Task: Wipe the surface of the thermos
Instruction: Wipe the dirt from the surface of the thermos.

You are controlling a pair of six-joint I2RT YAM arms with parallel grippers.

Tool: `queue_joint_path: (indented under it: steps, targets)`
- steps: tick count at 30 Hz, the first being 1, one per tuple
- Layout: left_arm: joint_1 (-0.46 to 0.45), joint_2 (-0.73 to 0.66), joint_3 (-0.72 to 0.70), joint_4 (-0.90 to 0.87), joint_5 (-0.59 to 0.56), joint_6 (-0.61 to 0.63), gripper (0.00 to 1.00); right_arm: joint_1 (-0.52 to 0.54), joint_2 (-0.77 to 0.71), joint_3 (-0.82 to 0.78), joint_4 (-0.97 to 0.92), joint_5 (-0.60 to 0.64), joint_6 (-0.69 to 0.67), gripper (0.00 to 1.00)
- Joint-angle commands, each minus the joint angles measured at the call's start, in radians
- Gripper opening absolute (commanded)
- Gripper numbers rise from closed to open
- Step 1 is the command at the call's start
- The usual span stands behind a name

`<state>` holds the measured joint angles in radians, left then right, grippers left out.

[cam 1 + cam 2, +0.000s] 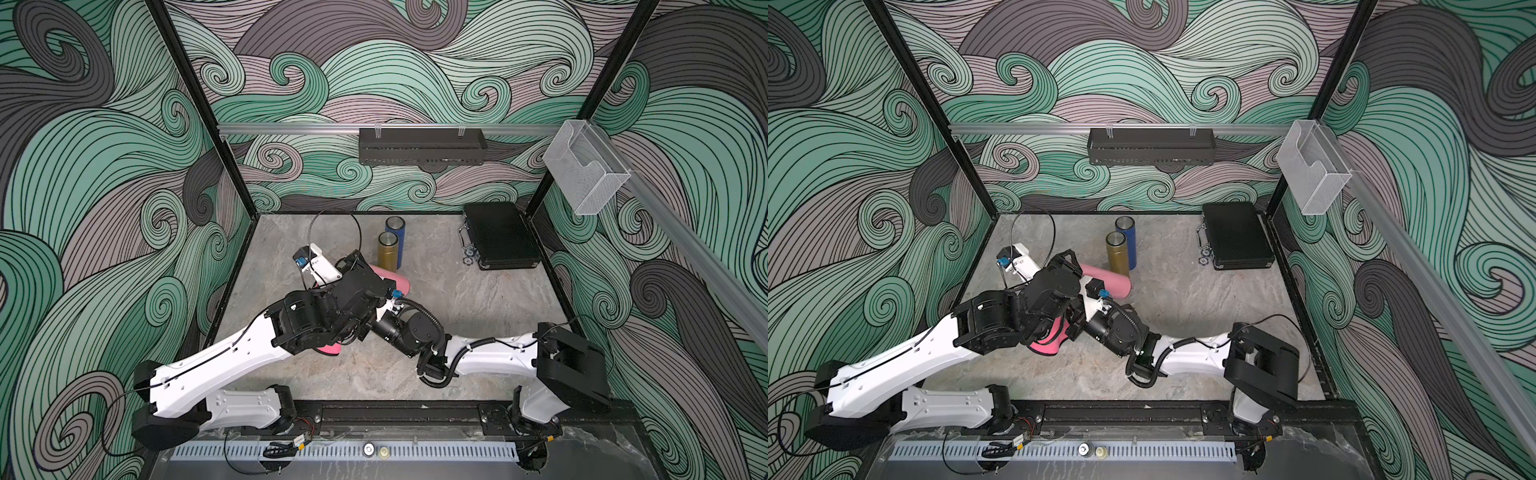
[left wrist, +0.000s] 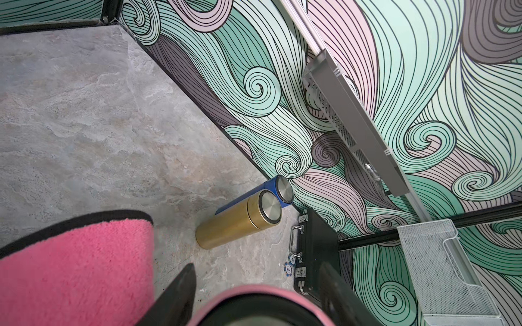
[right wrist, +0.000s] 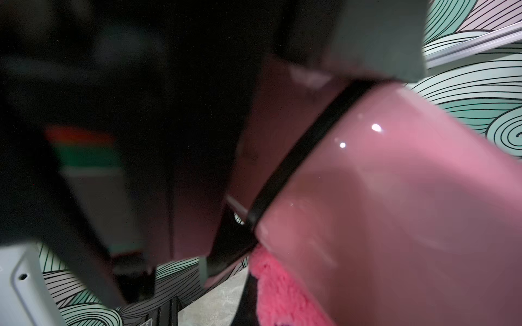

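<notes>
table [image 1: 1170, 312]: grey marbled slab across the lower middle of both top views.
black case [image 1: 1237, 235]: shut and flat in the table's upper right corner, handle side facing left in frame.
left gripper [image 2: 258, 275]: clamped on the short end of the pink thermos past its black ring, one finger [image 2: 180, 293] on either side.
right gripper [image 1: 1070, 330]: tucked under the left wrist at frame centre, pressed together, pinching the pink cloth as far as the blurred wrist view shows.
pink thermos [image 1: 1108, 280]: lying level at the centre of both top views, free end pointing right, just below the gold thermos in frame.
pink cloth [image 3: 282, 296]: fluffy, black-edged, touching the underside of the pink thermos body.
gold thermos [image 1: 1116, 253]: upright above centre, tight against the blue thermos.
blue thermos [image 1: 1127, 241]: upright, just above and right of the gold one.
poker chips [image 1: 1204, 255]: small cluster against the case's handle side.
</notes>
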<state>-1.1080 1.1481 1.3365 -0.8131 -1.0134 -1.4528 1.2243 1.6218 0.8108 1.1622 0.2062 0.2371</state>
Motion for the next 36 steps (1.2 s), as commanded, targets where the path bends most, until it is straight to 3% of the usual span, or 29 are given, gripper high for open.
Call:
queue_joint_path:
  steps: [1,5,15,20,26,30,36]
  targets:
    - [-0.008,-0.024,-0.005,-0.048,0.002,-0.014,0.00,-0.047,0.037,-0.053,0.174,0.147,0.005,0.00]
    - [-0.009,-0.040,-0.008,-0.055,-0.006,-0.009,0.00,-0.068,0.037,-0.128,0.203,0.237,-0.007,0.00]
    - [-0.009,-0.085,-0.027,0.004,-0.043,0.112,0.00,-0.083,-0.003,-0.297,0.233,0.301,0.001,0.00]
    - [-0.009,-0.105,-0.101,0.220,-0.055,0.360,0.00,-0.082,-0.098,-0.360,0.200,0.268,0.021,0.00]
    - [-0.007,-0.107,-0.167,0.457,0.000,0.703,0.00,-0.070,-0.319,-0.358,-0.047,0.196,0.051,0.00]
    - [-0.007,-0.130,-0.247,0.660,0.160,0.948,0.00,-0.072,-0.438,-0.357,-0.215,0.210,0.070,0.00]
    - [-0.007,-0.158,-0.295,0.756,0.435,1.083,0.00,-0.125,-0.424,-0.406,-0.245,0.246,0.127,0.00]
